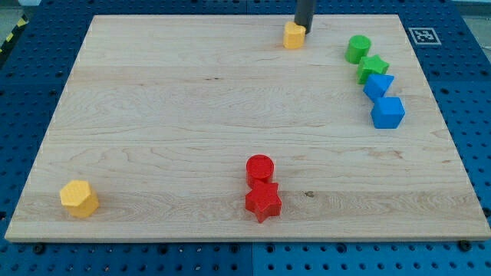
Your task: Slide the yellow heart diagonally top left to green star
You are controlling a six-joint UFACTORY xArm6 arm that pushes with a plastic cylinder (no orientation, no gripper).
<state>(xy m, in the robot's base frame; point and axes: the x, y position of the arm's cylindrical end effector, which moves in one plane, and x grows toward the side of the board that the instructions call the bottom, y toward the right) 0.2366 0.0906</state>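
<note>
The yellow heart (293, 35) lies near the view's top edge of the wooden board, well to the left of the green blocks. My tip (303, 27) touches its upper right side. The green star (373, 69) sits at the view's right, just below a green cylinder (357, 49). The heart is up and to the left of the star, with a wide gap between them.
A blue block (378, 85) and a blue cube (387, 113) continue the row below the green star. A red cylinder (260, 169) and a red star (263, 202) sit at the bottom centre. A yellow hexagon (79, 198) lies at the bottom left. The board's top edge (230, 15) is close to the heart.
</note>
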